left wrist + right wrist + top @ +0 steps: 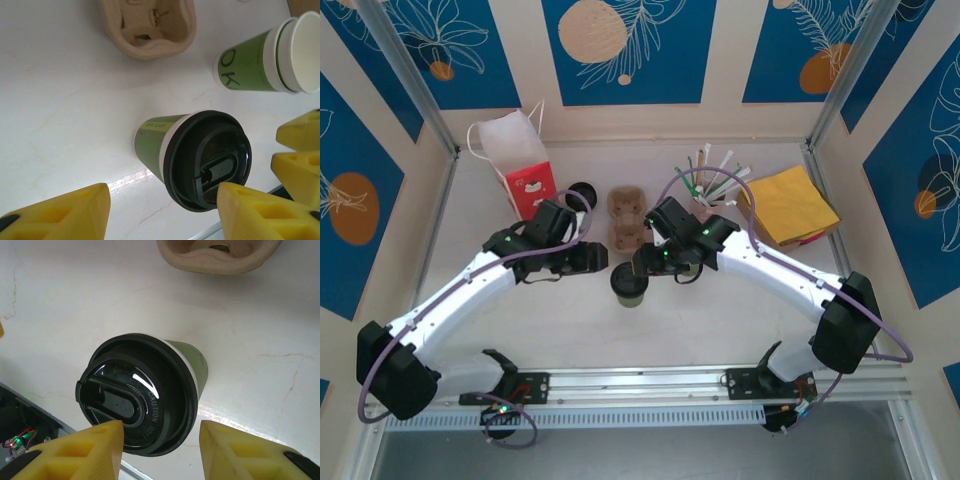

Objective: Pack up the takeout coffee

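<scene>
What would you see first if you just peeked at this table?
A black-lidded green takeout coffee stands in the middle, with the left gripper and right gripper hovering just over it. Behind it lies a cardboard cup carrier, and a white paper bag sits back left.

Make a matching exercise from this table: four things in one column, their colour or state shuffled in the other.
1. takeout coffee
2. lidless cup
3. cup carrier
4. napkins

A. yellow stack
B. beige pulp, no cups in it
C. black lid on
D. white inside showing

Pairs: 1-C, 2-D, 3-B, 4-A
</scene>
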`<state>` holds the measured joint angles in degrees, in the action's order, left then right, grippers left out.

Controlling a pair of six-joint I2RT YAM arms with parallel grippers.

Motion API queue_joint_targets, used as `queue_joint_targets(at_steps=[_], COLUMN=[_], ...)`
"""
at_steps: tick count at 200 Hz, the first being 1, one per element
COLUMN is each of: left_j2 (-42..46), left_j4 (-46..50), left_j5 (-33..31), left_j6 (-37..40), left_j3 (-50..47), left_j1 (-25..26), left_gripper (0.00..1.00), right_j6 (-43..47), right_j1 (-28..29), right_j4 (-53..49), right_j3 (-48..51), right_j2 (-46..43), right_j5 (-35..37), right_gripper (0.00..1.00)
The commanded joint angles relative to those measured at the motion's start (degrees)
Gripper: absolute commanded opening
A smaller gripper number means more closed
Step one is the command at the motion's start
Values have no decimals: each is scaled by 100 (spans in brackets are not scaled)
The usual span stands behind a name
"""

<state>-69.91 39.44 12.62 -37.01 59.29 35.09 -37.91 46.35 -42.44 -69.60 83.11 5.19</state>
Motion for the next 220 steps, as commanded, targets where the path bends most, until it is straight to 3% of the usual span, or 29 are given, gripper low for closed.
queue_joint_targets(at_steps=[1, 65, 220], left_j2=[-157, -489, -761], left_j4=[-222, -323, -424], left_j5=[233, 365, 408], left_j6=[17, -3, -52], left_j3=[-41, -57, -260], left_j1=[147, 443, 504], left_gripper=[55, 51, 39], right_j6=[-63, 55, 80], right_j1=[-54, -108, -201], right_j4=[-16, 7, 113], right_j3=[49, -81, -340], right_j2=[114, 361, 640], right_j5=[-211, -316, -429], right_gripper=[43, 42, 42])
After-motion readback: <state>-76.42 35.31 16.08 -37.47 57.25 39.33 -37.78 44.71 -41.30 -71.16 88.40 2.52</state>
